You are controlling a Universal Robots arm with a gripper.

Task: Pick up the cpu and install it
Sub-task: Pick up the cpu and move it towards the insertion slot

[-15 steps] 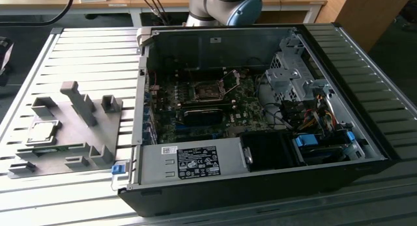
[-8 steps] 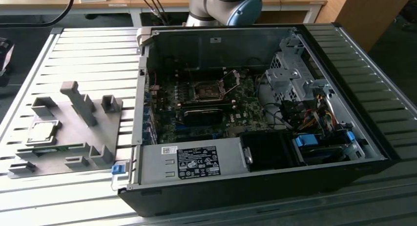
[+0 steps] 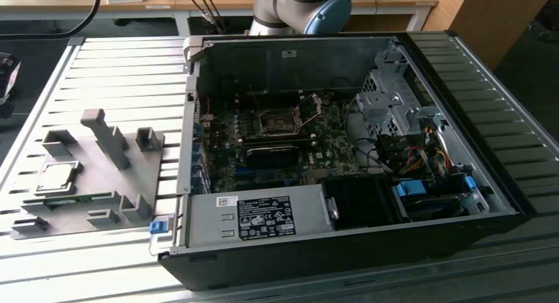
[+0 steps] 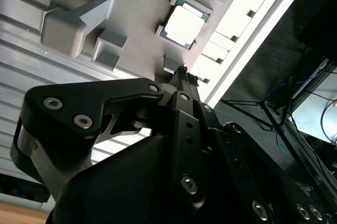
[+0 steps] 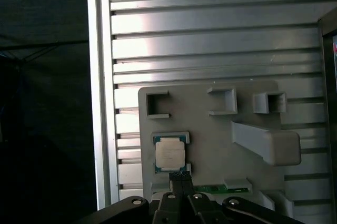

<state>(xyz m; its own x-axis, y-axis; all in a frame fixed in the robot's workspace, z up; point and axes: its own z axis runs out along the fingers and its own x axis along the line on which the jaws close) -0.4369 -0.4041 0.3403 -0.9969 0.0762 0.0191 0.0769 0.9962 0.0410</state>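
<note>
Gripper (image 5: 179, 176) fingers are noted pressed together, with nothing pinched between them. In both wrist views the tips are aimed at a spot just beside the cpu (image 5: 170, 154), apart from it. They are still well above it.

Cpu is seen lying flat, silver lid up, seated in a shallow square nest (image 5: 170, 135) of the grey fixture (image 5: 210, 145). It is close to the fixture edge that runs along the outer edge of the table (image 5: 210, 29). Nothing is touching it. Raised blocks and an angled post (image 5: 266, 142) are ranged over the rest of the fixture, some close beside the nest.

In the exterior view the fixture is set on the slatted table beside the open case (image 3: 349, 250), whose socket (image 3: 279, 123) is exposed inside and looks unoccupied.

Step in hand is judged to be the approach for the pick; the task is barely begun. For a clean pick the fingers should be spread wider than the chip before any descent, centred over it and squared to two opposite sides. A light pinch on the edges and a straight vertical lift are advised, so the chip is not dragged against the nest or tilted.
</note>
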